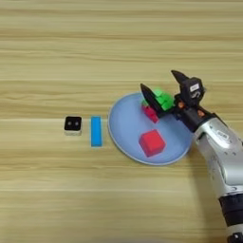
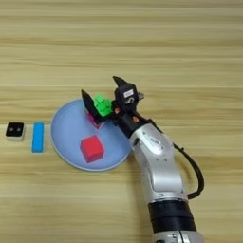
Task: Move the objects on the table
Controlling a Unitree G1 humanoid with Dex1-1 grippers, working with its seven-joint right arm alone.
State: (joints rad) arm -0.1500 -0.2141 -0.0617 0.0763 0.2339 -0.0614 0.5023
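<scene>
The robot's black two-fingered gripper [image 1: 161, 89] is sitting with its fingers spread wide around the green and red-pink puzzle cube [image 1: 156, 104]. That cube is lying at the far edge of the round light blue plate [image 1: 124, 130]. The plain solid red cube [image 1: 152, 142] is lying on the plate too, nearer the front. A flat blue bar [image 1: 96, 131] and a small black and white block [image 1: 72, 125] are lying on the light wooden table [image 1: 71, 57], left of the plate.
</scene>
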